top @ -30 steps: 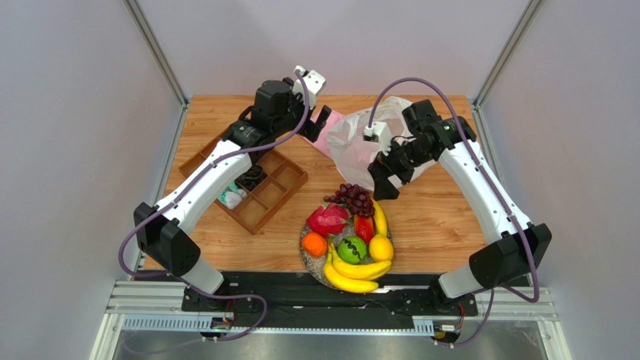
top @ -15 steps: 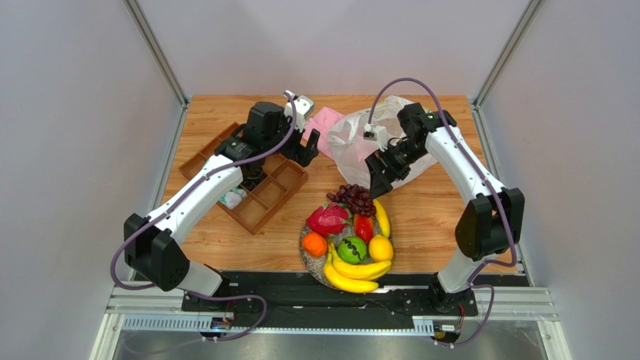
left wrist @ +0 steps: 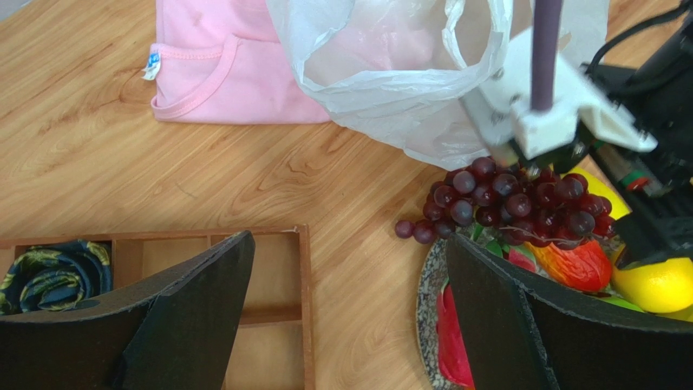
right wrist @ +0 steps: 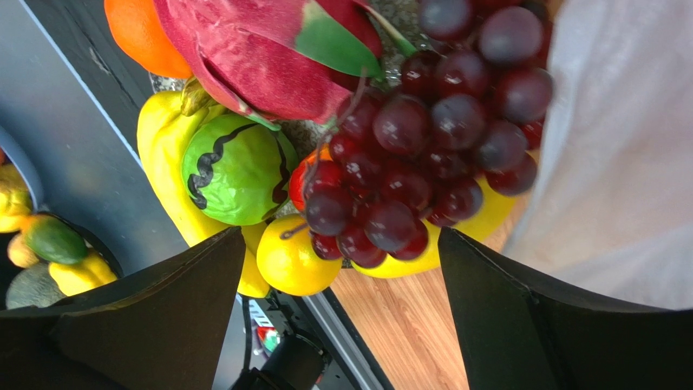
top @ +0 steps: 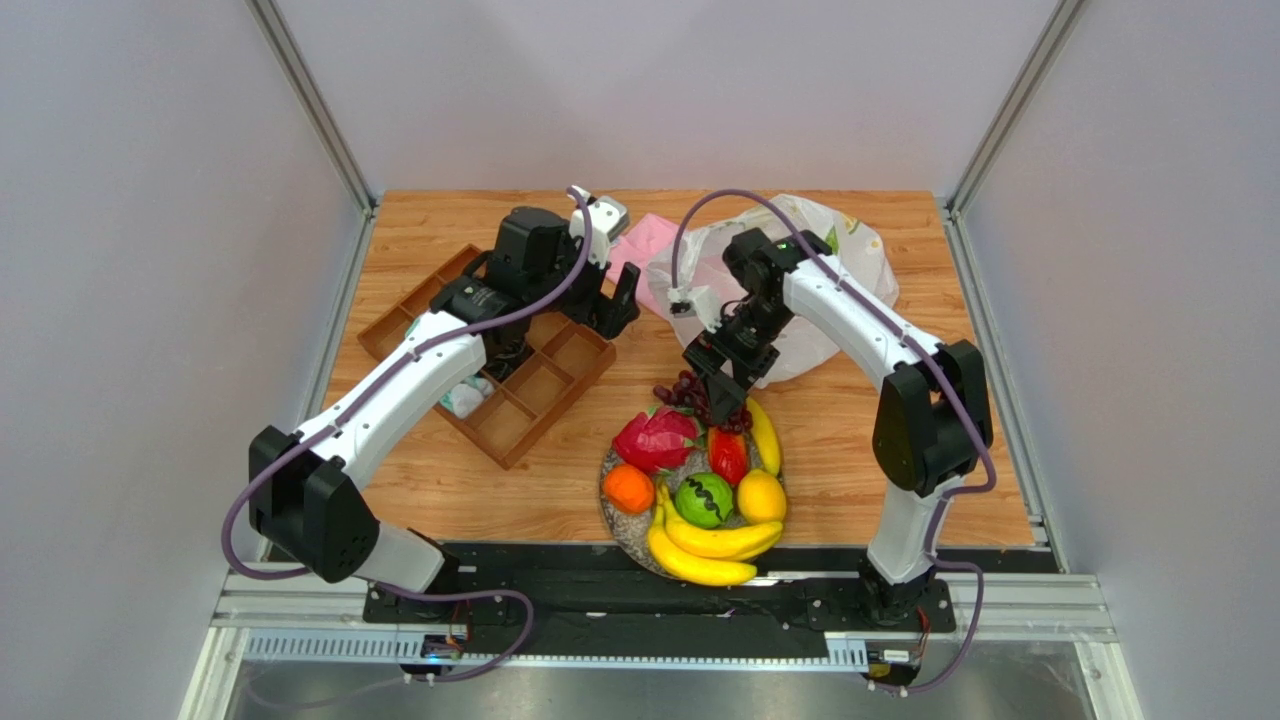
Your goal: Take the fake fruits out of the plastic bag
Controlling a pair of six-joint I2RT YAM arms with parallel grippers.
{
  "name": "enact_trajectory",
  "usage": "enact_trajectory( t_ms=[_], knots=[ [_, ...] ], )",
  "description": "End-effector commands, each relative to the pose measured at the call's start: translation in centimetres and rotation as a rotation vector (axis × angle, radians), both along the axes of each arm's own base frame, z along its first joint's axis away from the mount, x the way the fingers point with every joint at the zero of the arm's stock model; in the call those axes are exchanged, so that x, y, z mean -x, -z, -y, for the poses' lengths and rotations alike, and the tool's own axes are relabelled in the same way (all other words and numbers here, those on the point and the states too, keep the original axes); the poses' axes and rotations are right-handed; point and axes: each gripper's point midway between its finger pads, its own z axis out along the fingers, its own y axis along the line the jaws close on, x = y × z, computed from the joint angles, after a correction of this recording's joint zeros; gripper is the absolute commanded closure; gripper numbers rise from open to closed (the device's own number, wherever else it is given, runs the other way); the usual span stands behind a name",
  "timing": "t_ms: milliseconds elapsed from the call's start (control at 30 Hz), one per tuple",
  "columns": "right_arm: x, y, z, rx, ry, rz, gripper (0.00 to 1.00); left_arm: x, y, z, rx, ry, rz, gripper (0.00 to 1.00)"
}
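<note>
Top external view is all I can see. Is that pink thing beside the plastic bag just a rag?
Observer: The left wrist view shows the pink cloth has a neckline and a small blue label, so it looks like a garment.
Operator: And is the right gripper holding those grapes?
Observer: No. In the right wrist view the right gripper stands wide open with the grapes beneath it, not clamped.

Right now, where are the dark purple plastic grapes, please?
Top view, centre: the grapes lie on the speckled plate's far edge, beside the white plastic bag, under the right gripper.
</note>
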Motion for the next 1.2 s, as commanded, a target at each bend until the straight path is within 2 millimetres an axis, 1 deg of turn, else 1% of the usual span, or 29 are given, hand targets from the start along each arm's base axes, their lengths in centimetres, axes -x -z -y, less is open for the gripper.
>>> enact_trajectory(
  t_ms=[0, 100, 167, 200, 267, 300, 333, 367, 433, 467, 533, 567, 600, 700, 767, 833, 867, 900, 933, 967, 1000, 1033, 1067, 1100, 1133, 1167],
  knots=[
    [-0.3, 0.8, -0.4, 0.042, -0.029, 0.032, 0.17, -0.2, -1.9, 0.4, 0.040, 0.008, 0.047, 0.04],
    [-0.4, 1.2, -0.5, 0.057, -0.024, 0.029, 0.36, -0.4, -2.0, 0.5, 0.040, 0.007, 0.051, 0.04],
    [-0.6, 1.0, -0.6, 0.051, -0.025, 0.038, 0.48, -0.5, -2.1, 0.5, 0.040, 0.006, 0.057, 0.04],
    [-0.6, 0.8, -0.8, 0.043, -0.032, 0.047, 0.55, -0.6, -2.1, 0.4, 0.039, 0.004, 0.056, 0.04],
    [-0.7, 0.2, -1.3, 0.017, -0.062, 0.081, 0.62, -0.7, -2.0, 0.5, 0.038, 0.001, 0.057, 0.04],
    [-0.7, 0.0, -1.4, 0.010, -0.073, 0.095, 0.69, -0.8, -2.1, 0.4, 0.036, -0.003, 0.058, 0.04],
    [-0.8, -0.4, -1.8, -0.001, -0.096, 0.115, 0.72, -0.9, -2.0, 0.5, 0.034, -0.004, 0.056, 0.04],
    [-0.5, -0.8, -2.2, -0.009, -0.117, 0.122, 0.74, -1.0, -2.0, 0.5, 0.033, -0.004, 0.054, 0.04],
    [-0.2, -1.8, -2.8, -0.032, -0.139, 0.129, 0.75, -1.3, -2.3, 0.5, 0.021, 0.003, 0.078, 0.04],
    [-0.4, -2.7, -3.4, -0.053, -0.155, 0.156, 0.75, -1.4, -2.4, 0.4, 0.016, 0.003, 0.084, 0.04],
    [0.0, -4.2, -4.1, -0.085, -0.173, 0.184, 0.76, -1.5, -2.9, 0.3, 0.015, 0.004, 0.106, 0.04],
    [-0.2, -5.1, -4.4, -0.102, -0.182, 0.213, 0.76, -1.6, -3.1, 0.2, 0.007, 0.003, 0.120, 0.04],
    [-0.1, -6.1, -4.5, -0.114, -0.188, 0.242, 0.77, -1.8, -3.3, 0.1, 0.008, 0.000, 0.130, 0.04],
    [0.2, -8.1, -4.8, -0.131, -0.207, 0.306, 0.78, -1.8, -4.5, -0.2, 0.013, -0.003, 0.163, 0.04],
    [0.7, -8.7, -4.7, -0.125, -0.216, 0.315, 0.78, -1.6, -5.2, -0.4, 0.020, 0.000, 0.181, 0.04],
    [1.1, -8.5, -3.9, -0.097, -0.219, 0.313, 0.79, -1.4, -5.8, -0.3, 0.033, 0.008, 0.191, 0.04],
    [1.3, -8.2, -3.6, -0.078, -0.220, 0.309, 0.76, -1.3, -6.0, -0.2, 0.039, 0.014, 0.199, 0.04],
    [1.1, -7.8, -2.7, -0.031, -0.204, 0.321, 0.68, -1.1, -6.4, -0.2, 0.046, 0.017, 0.205, 0.04],
    [0.9, -7.8, -2.1, 0.000, -0.176, 0.340, 0.57, -1.0, -6.8, -0.3, 0.054, 0.011, 0.208, 0.04],
    [0.3, -8.4, -1.6, 0.029, -0.134, 0.381, 0.37, -0.7, -7.2, -0.4, 0.062, 0.011, 0.206, 0.04],
    [-0.9, -9.3, -0.2, 0.098, -0.071, 0.466, 0.26, -0.5, -7.7, -0.4, 0.071, 0.015, 0.213, 0.04],
    [-2.6, -10.7, 0.1, 0.088, 0.000, 0.568, 0.17, 0.0, -8.5, -0.6, 0.084, 0.022, 0.232, 0.04],
    [-3.1, -14.4, 1.2, 0.052, 0.081, 0.712, 0.00, 0.2, -8.9, -0.7, 0.091, 0.019, 0.245, 0.04],
    [-4.2, -16.0, 2.2, 0.055, 0.147, 0.814, 0.00, 0.4, -8.6, -0.9, 0.090, 0.013, 0.241, 0.04],
    [-5.3, -16.6, 2.2, 0.006, 0.194, 0.901, 0.00, 0.8, -9.0, -1.1, 0.096, 0.014, 0.257, 0.04],
    [-4.6, -17.6, 2.8, -0.046, 0.247, 0.964, 0.00, 0.9, -9.3, -1.3, 0.104, 0.013, 0.277, 0.04]
  ],
)
